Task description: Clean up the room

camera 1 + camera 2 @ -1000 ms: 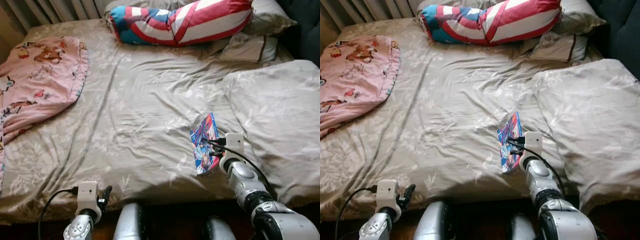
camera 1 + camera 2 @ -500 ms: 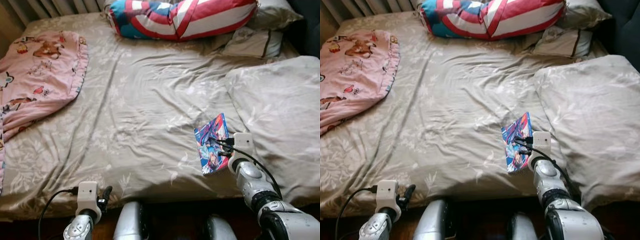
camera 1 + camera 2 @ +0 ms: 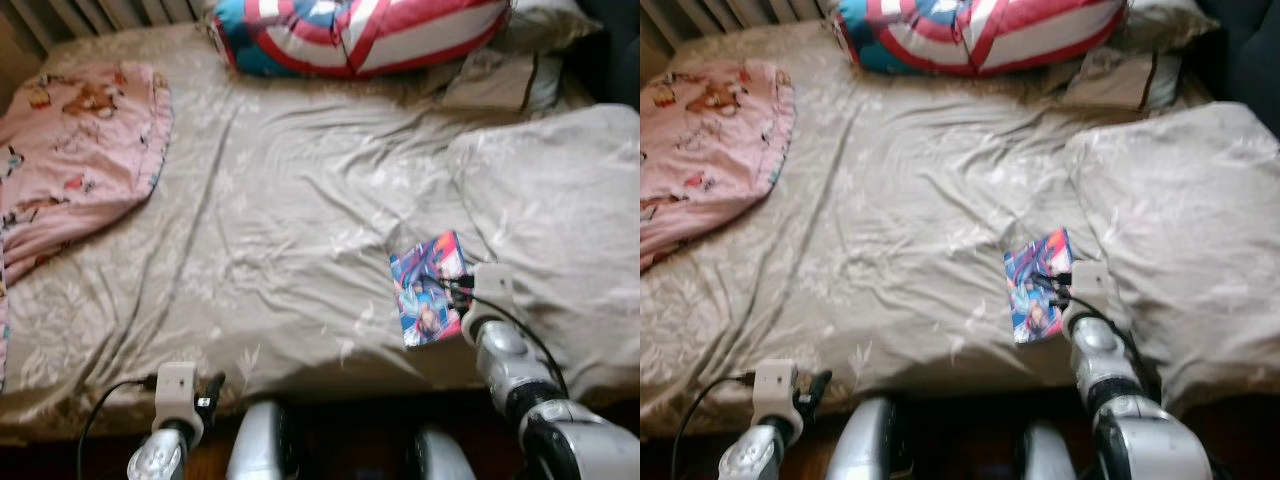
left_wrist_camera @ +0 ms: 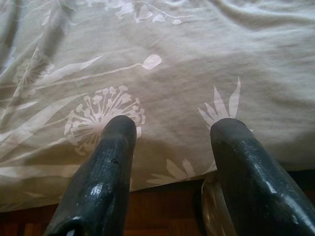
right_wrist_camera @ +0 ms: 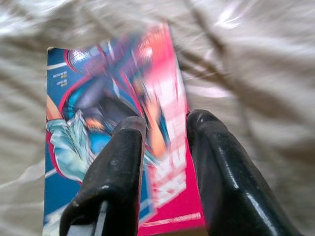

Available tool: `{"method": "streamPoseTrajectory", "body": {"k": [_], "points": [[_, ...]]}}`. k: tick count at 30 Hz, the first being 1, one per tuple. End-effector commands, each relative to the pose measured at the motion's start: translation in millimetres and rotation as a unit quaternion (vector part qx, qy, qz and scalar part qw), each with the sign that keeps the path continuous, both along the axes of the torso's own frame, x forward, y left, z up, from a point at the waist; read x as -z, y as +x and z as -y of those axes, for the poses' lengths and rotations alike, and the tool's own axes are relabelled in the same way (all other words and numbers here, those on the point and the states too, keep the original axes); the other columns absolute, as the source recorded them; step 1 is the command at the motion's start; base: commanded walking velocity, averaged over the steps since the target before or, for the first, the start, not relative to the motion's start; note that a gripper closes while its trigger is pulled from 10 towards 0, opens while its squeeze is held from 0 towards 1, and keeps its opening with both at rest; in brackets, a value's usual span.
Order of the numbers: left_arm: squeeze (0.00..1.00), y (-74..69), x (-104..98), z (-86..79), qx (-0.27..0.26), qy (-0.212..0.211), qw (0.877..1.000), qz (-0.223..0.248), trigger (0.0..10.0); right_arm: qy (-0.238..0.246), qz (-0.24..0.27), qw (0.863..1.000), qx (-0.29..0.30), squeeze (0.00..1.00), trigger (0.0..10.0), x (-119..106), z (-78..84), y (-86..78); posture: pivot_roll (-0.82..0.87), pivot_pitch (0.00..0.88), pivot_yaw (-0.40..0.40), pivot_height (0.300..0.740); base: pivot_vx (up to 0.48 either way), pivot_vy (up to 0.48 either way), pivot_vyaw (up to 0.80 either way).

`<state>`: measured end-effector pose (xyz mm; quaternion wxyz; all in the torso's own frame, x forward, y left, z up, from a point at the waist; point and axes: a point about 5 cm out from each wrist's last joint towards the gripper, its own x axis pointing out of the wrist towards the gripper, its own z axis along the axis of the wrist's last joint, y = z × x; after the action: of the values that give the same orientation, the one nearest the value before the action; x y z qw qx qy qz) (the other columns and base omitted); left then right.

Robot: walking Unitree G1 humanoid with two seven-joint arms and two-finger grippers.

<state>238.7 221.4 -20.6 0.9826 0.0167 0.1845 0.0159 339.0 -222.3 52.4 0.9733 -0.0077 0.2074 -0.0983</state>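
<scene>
On bed, near edge, right side: comic book (image 3: 430, 302) held in the right gripper, at the beige floral sheet (image 3: 280, 230), just beside the rumpled duvet (image 3: 560, 220).
Book axis: long axis runs roughly from the near edge of the bed toward the head end, far end tipped slightly to the robot's left; cover faces up.
Right gripper (image 5: 162, 142): over the book's right-hand part; fingers (image 5: 120, 162) stand a narrow gap apart clamped on the book's right edge. Wrist view is blurred.
Key relation: book sits between and ahead of the right jaws, long axis about in line with the fingers. Book is already grasped by the right long edge.
Left gripper (image 4: 170, 147): low at the bed's near edge, well apart from the book; fingers spread, holding nothing.
Nearer arm: right, clearly.
Other clutter: pink cartoon blanket (image 3: 70, 160) far left, striped pillow (image 3: 360, 35) at the head.
</scene>
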Motion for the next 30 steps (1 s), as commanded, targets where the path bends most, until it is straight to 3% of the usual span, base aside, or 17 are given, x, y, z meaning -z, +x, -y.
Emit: {"method": "streamPoseTrajectory", "body": {"k": [1,7,8,13,16,21,28,30], "points": [[0.0,-7.8,5.7,-4.2,-0.004,0.002,1.0,-0.019,10.0,0.005,0.001,1.0,0.003,1.0,10.0,0.6,-2.0,0.1,0.02,0.231,0.091,0.637,0.0,0.0,0.0],[0.0,-7.5,6.0,-3.7,-0.004,0.002,1.0,-0.02,10.0,-0.015,0.044,0.999,0.008,1.0,10.0,-11.7,2.5,5.4,0.02,0.227,0.092,0.637,0.0,0.0,0.0],[0.0,-7.2,6.2,-3.3,-0.003,0.002,1.0,-0.021,10.0,-0.017,0.06,0.998,-0.004,0.0,10.0,-14.4,-1.8,7.0,0.02,0.223,0.09,0.637,0.0,0.0,0.0],[0.0,-5.0,5.7,-1.8,-0.004,0.0,1.0,-0.022,10.0,-0.004,0.096,0.994,-0.046,0.0,10.0,-17.4,-16.4,8.8,0.01,0.211,0.086,0.637,0.0,0.0,0.0],[0.0,0.3,4.2,1.7,-0.006,-0.004,1.0,-0.021,10.0,0.033,0.122,0.99,-0.061,0.0,10.0,-10.5,-29.9,2.2,0.0,0.193,0.08,0.642,0.0,0.0,0.0],[0.0,7.7,1.8,6.5,-0.006,-0.009,1.0,-0.02,10.0,0.035,0.102,0.99,-0.087,0.0,10.0,7.1,-43.9,-10.0,-0.02,0.165,0.072,0.677,0.0,0.0,0.0],[0.0,13.0,2.1,12.1,-0.006,-0.014,0.999,-0.032,10.0,0.059,0.059,0.993,-0.084,0.0,10.0,33.1,-50.8,-30.0,-0.04,0.119,0.06,0.722,0.0,0.0,0.0],[0.0,15.9,2.1,15.4,-0.005,-0.018,0.999,-0.038,10.0,0.071,0.03,0.993,-0.094,0.0,10.0,48.1,-57.6,-42.5,-0.06,0.091,0.054,0.74,0.0,0.0,0.0]]}}
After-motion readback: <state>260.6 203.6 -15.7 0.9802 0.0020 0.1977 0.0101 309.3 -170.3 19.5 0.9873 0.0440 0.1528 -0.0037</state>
